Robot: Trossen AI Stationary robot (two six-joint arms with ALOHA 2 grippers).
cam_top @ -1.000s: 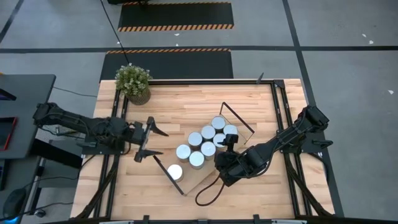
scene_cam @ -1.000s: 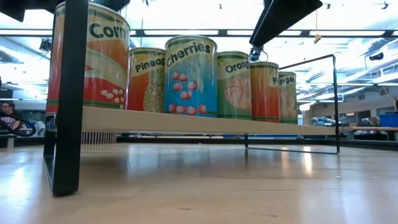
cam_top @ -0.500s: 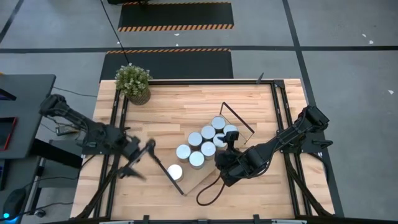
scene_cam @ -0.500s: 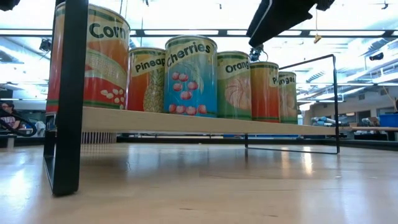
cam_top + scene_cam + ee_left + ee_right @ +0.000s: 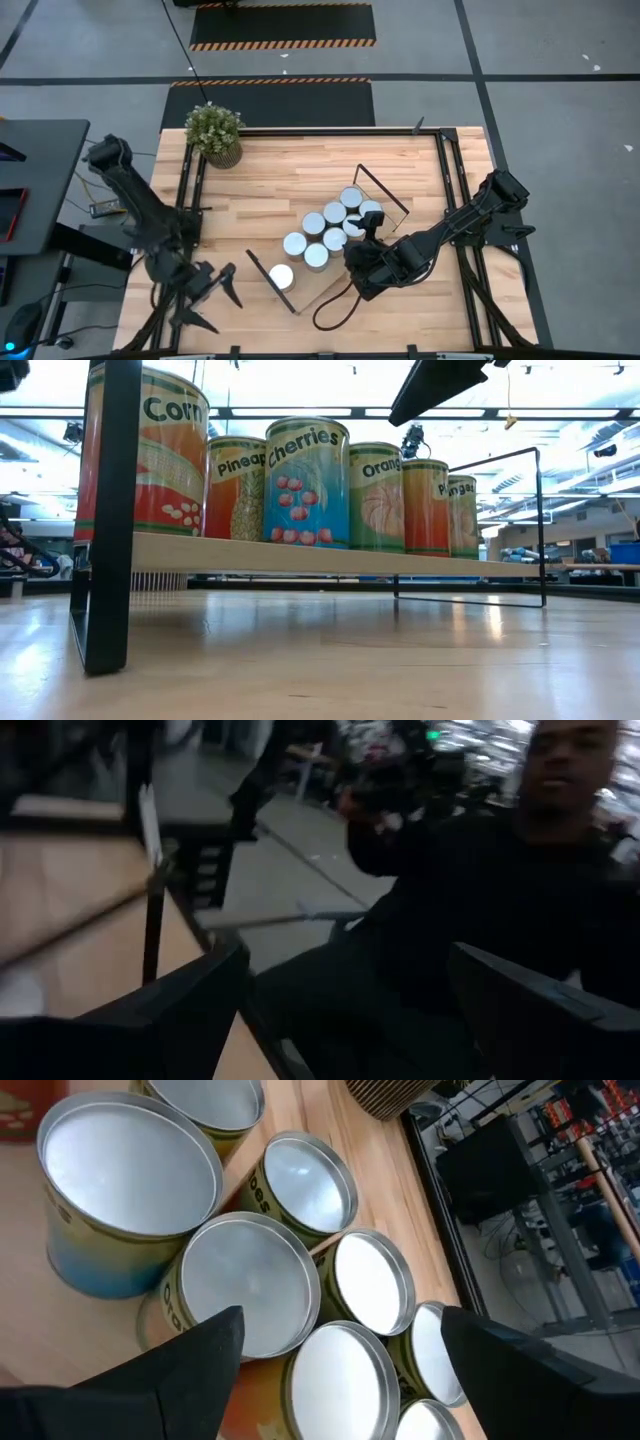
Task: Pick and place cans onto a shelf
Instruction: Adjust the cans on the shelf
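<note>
Several cans (image 5: 330, 226) with silver tops stand upright on the shelf (image 5: 318, 285), a light-wood board lying slantwise mid-table. One can (image 5: 281, 277) stands apart at the shelf's near-left end. In the low view the cans (image 5: 306, 482) stand in a row on the board (image 5: 300, 557). My right gripper (image 5: 365, 228) hangs open just above the cluster's right side; the can tops (image 5: 250, 1285) show past its fingers and it touches none. My left gripper (image 5: 214, 302) is open with nothing in it at the table's near-left edge, pointing off the table (image 5: 345, 960).
A potted plant (image 5: 213, 133) stands at the far left corner. Black frame rails (image 5: 186, 215) run along both table sides. A black cable (image 5: 335, 310) loops near the shelf's near end. A person (image 5: 520, 890) stands beyond the table's edge in front of my left gripper.
My left gripper has swung from beside the shelf's left end toward the table's near-left edge. It has turned away from the cans to face off the table and has stayed open. The cans and the shelf have not moved.
</note>
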